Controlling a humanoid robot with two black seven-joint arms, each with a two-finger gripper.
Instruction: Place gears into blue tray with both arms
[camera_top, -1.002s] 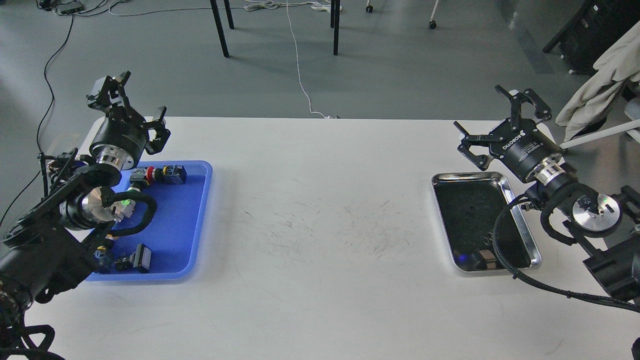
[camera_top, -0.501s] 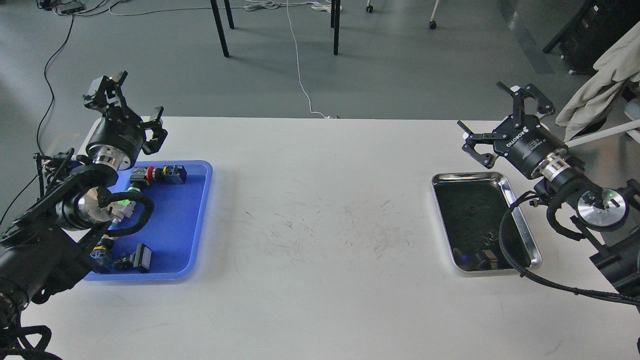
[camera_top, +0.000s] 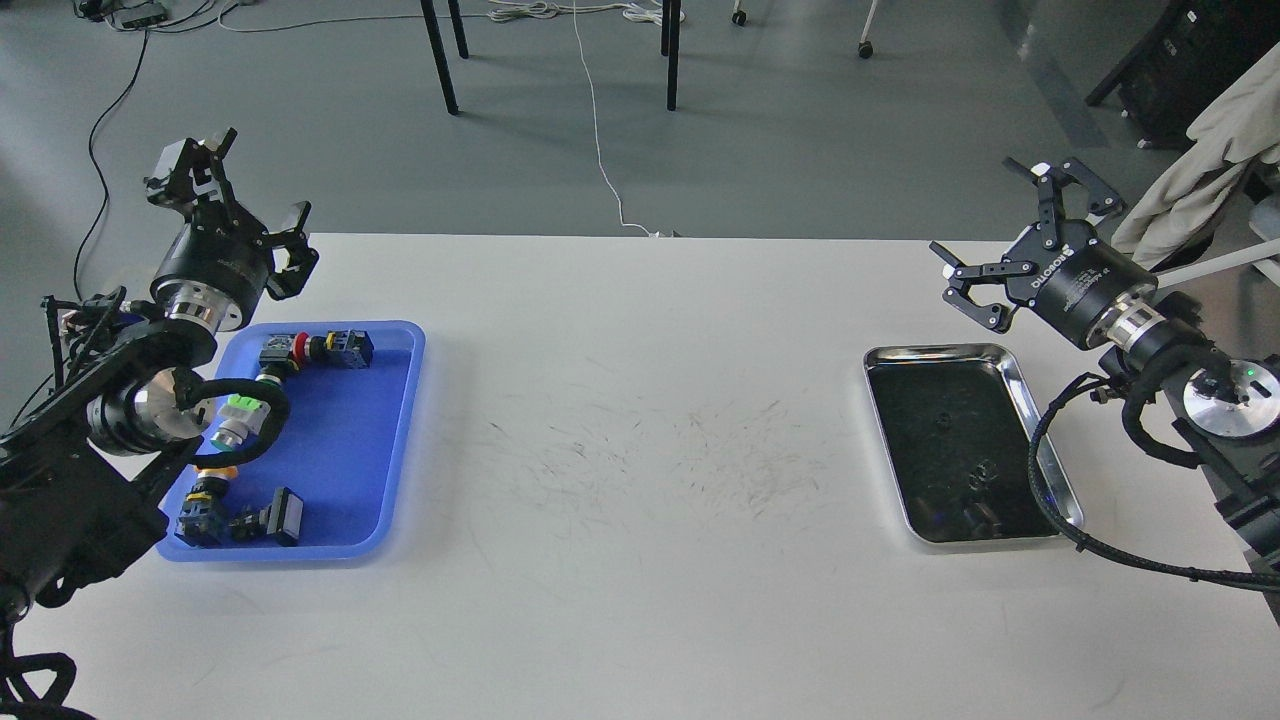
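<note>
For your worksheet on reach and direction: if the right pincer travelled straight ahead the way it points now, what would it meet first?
Probably nothing on the table. The right pincer, open, points up and away over the table's far edge, towards bare floor; depth is uncertain.

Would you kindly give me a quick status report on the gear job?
Left gripper open, empty. Right gripper open, empty. Blue tray holds push-button switches; gears in silver tray. Nothing in the way.

blue tray (camera_top: 385, 440): 1 | silver tray (camera_top: 1045, 425): 1 | push-button switches (camera_top: 318, 349): 4
</note>
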